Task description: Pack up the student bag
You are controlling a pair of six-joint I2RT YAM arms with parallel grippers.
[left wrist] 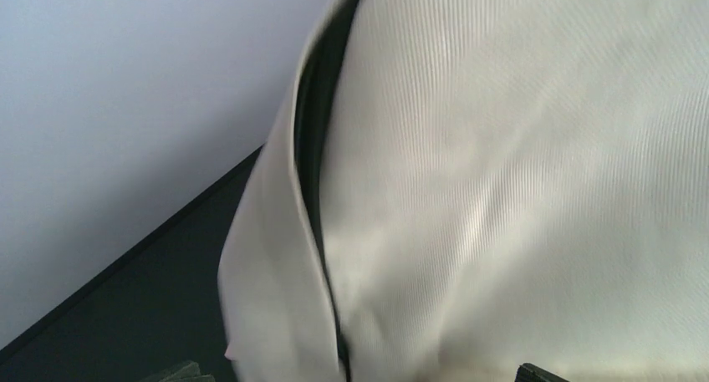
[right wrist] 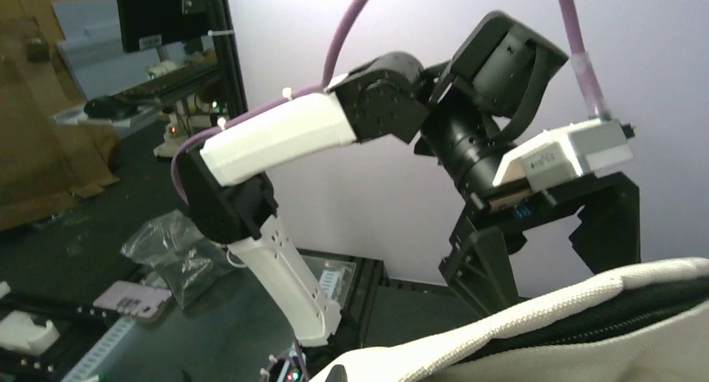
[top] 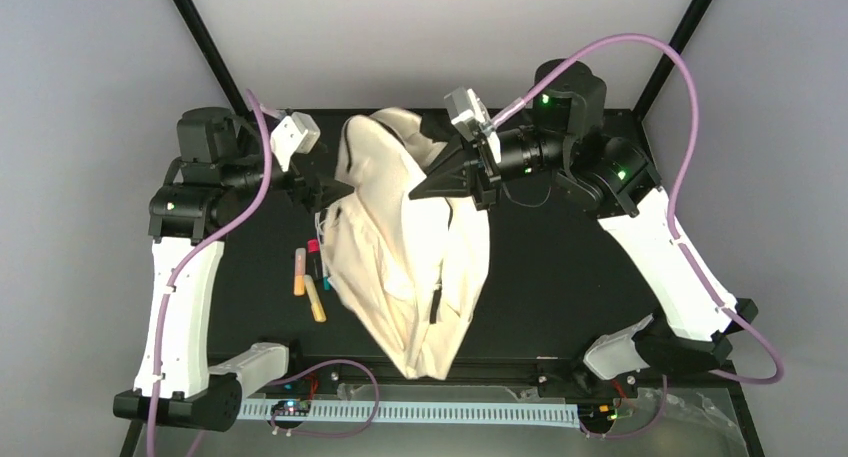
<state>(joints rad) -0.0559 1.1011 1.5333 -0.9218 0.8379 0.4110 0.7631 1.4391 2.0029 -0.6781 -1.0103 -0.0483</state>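
The student bag (top: 400, 267), cream fabric with a dark zipper, hangs lifted over the middle of the black table, its top edge raised toward the back. My right gripper (top: 432, 184) is at that top edge and looks shut on the fabric; in the right wrist view the bag (right wrist: 585, 332) fills the bottom and hides my fingers. My left gripper (top: 325, 189) is at the bag's left side, jaws wide apart, with the bag (left wrist: 502, 190) filling its wrist view. The left gripper also shows in the right wrist view (right wrist: 556, 282), open just above the bag's rim.
Several markers lie on the table left of the bag: a pink one (top: 313, 247), an orange one (top: 299, 277), a yellow one (top: 315, 302). A white slotted strip (top: 420, 412) runs along the front edge. A clear plastic bag (right wrist: 167, 248) lies beyond the table's side.
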